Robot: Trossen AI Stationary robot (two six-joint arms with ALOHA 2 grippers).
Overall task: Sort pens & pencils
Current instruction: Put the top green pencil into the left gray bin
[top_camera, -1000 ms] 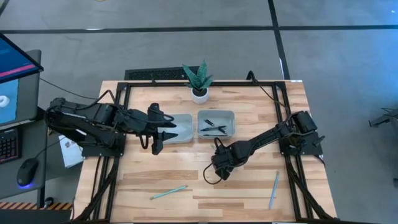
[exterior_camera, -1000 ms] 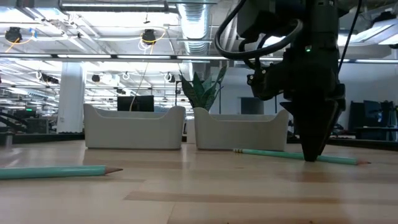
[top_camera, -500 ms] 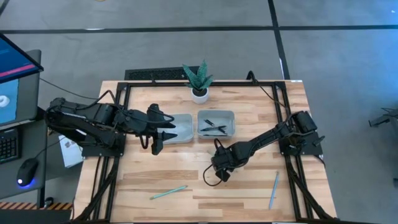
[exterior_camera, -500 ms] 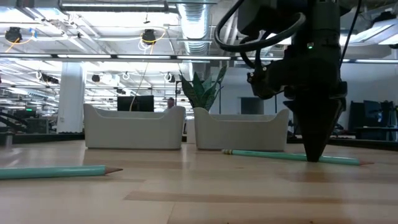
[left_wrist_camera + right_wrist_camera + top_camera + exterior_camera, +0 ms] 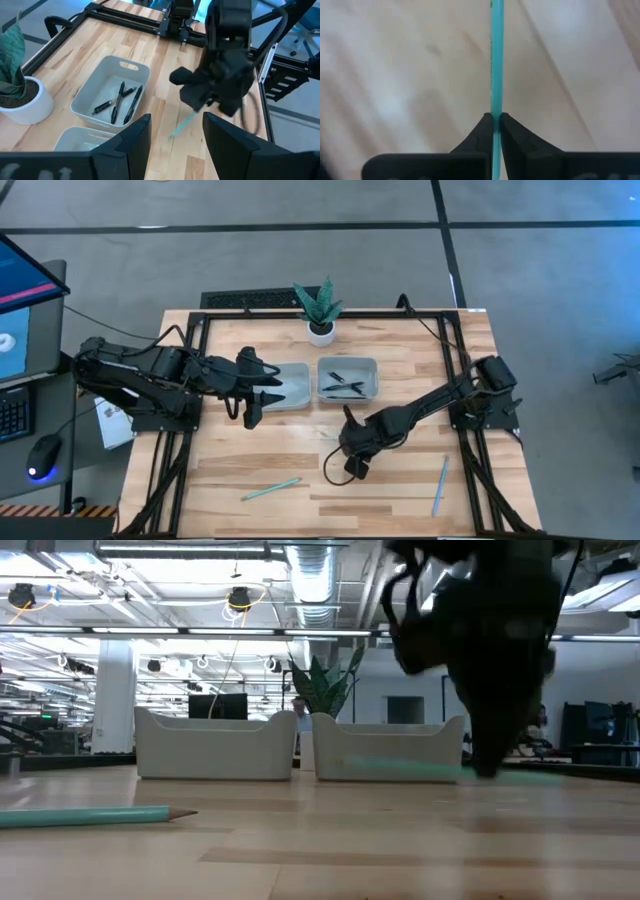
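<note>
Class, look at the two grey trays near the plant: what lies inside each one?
The right grey tray holds three dark pens. The left grey tray shows no contents from above, though the left gripper covers its near corner.

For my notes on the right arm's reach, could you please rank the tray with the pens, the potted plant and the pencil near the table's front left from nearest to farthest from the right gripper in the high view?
From the right gripper, shut on a pencil:
1. Front-left pencil, toward the left arm's side.
2. Pens' tray, behind the gripper, toward the table's back.
3. Potted plant, at the back edge.
The first two are nearly level.
</note>
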